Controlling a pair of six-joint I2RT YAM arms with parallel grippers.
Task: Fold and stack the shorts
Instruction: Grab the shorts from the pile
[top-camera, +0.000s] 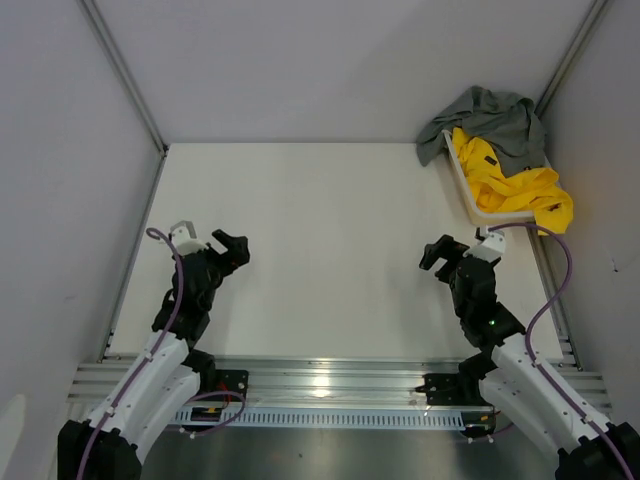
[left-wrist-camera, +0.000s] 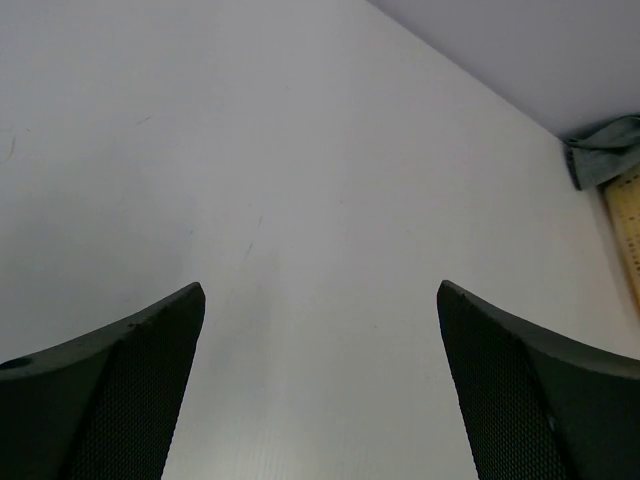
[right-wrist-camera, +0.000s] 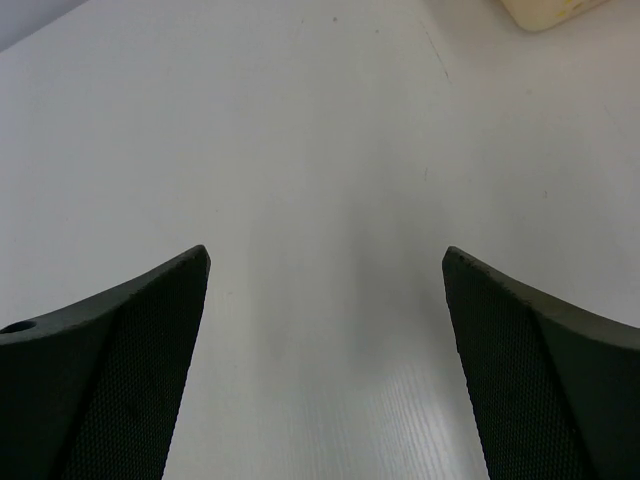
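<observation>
The yellow shorts (top-camera: 515, 183) lie crumpled in a white basket (top-camera: 462, 175) at the table's far right corner, spilling over its right rim. The grey-green shorts (top-camera: 490, 118) are heaped over the basket's far end; a corner of them shows in the left wrist view (left-wrist-camera: 606, 150). My left gripper (top-camera: 233, 247) is open and empty over the table's left side. My right gripper (top-camera: 437, 253) is open and empty, just near and left of the basket. Both wrist views show only bare table between the fingers.
A white table (top-camera: 320, 250) with a metal rail along its near edge (top-camera: 320, 385). Grey walls and upright posts close in the left, far and right sides. The basket's corner shows at the top of the right wrist view (right-wrist-camera: 545, 12).
</observation>
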